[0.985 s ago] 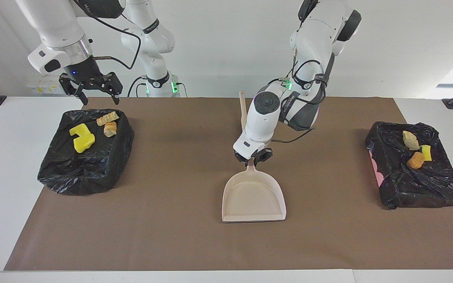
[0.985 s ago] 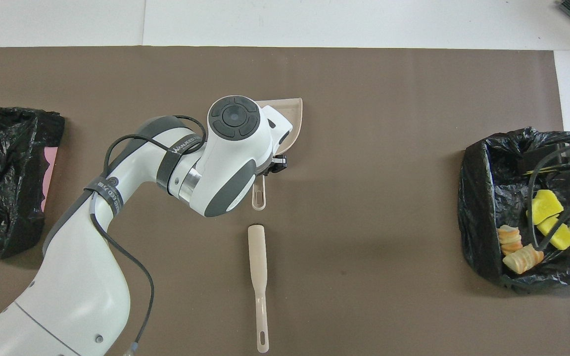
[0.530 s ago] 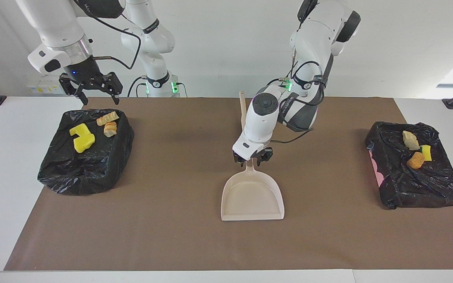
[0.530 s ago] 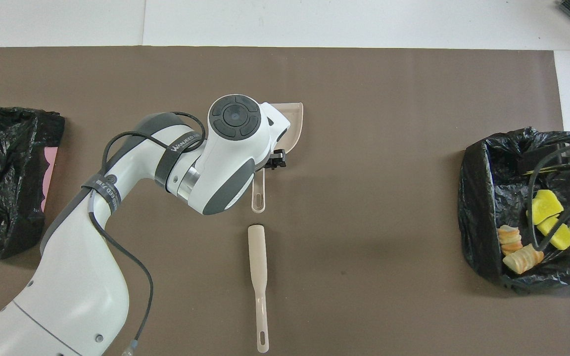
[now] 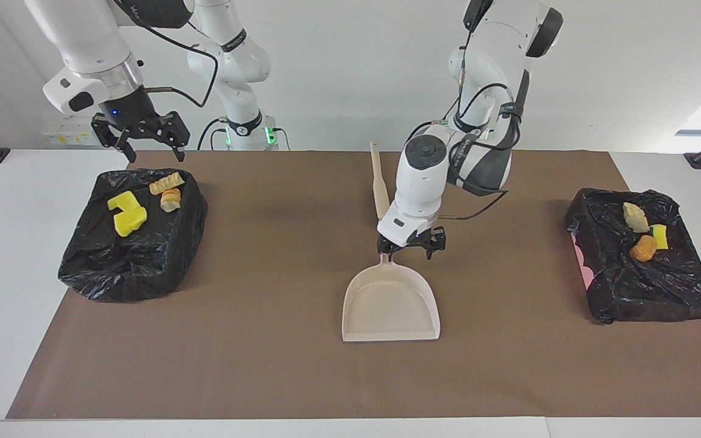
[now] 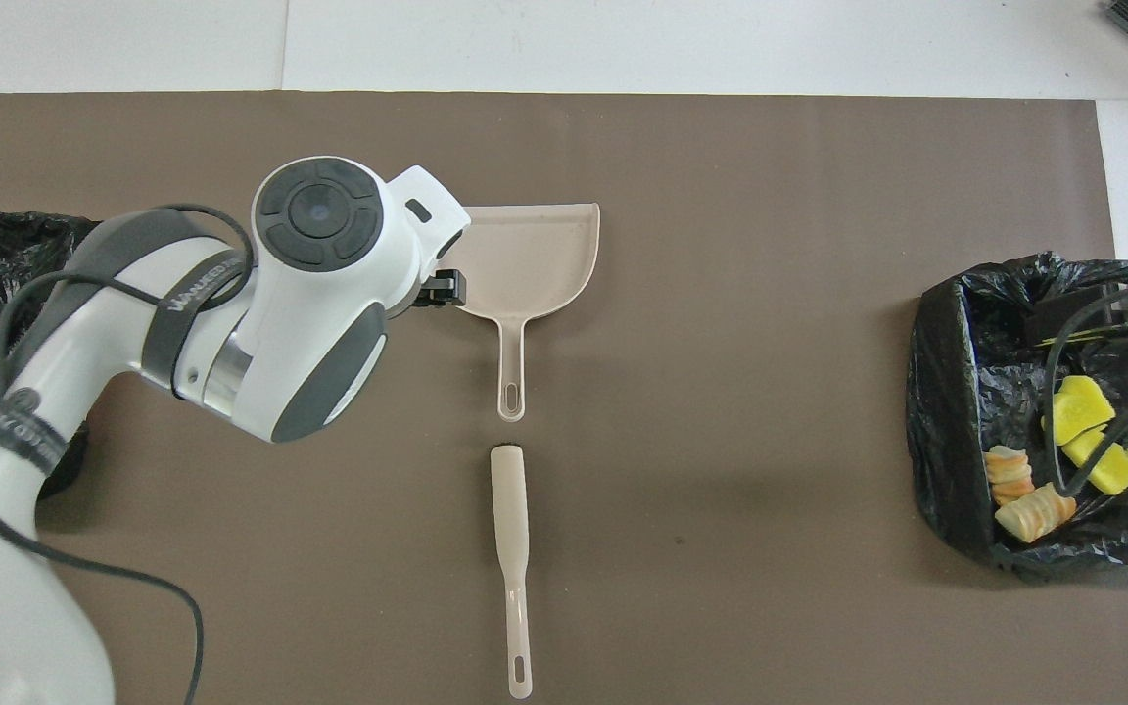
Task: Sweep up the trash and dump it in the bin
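Seemingly all the trash is binned already: none shows on the brown tabletop mat [image 5: 265, 365]. At nine o'clock in the facing view, a bin lined with a crumpled black bag [image 5: 113, 274] holds two yellow sponge bits [image 5: 126, 214] and two ridged orange-brown bread-like lumps [image 5: 168, 191]. At three o'clock, a second black-bagged bin [image 5: 661, 292] holds one beige rock-like chunk [image 5: 633, 217], one orange-brown lump [image 5: 642, 247] and one green-and-yellow sponge wedge [image 5: 659, 236]. That makes seven scraps in two bins.

At the mat's centre lies one beige plastic dustpan [image 5: 390, 304], empty. One beige long-handled brush [image 6: 511, 519] lies at its twelve o'clock in the facing view, in line with the pan's handle.

The left jaws stand apart, high above the mat, holding nothing. The right jaws, also apart and empty, hang over the nine o'clock bin's rim nearest the robots.

Two risks seem likely. A low sideways move by the left jaws could clip the handle and skid the pan. The scraps sit high on loose plastic, so jaws snagging the bag could spill them.
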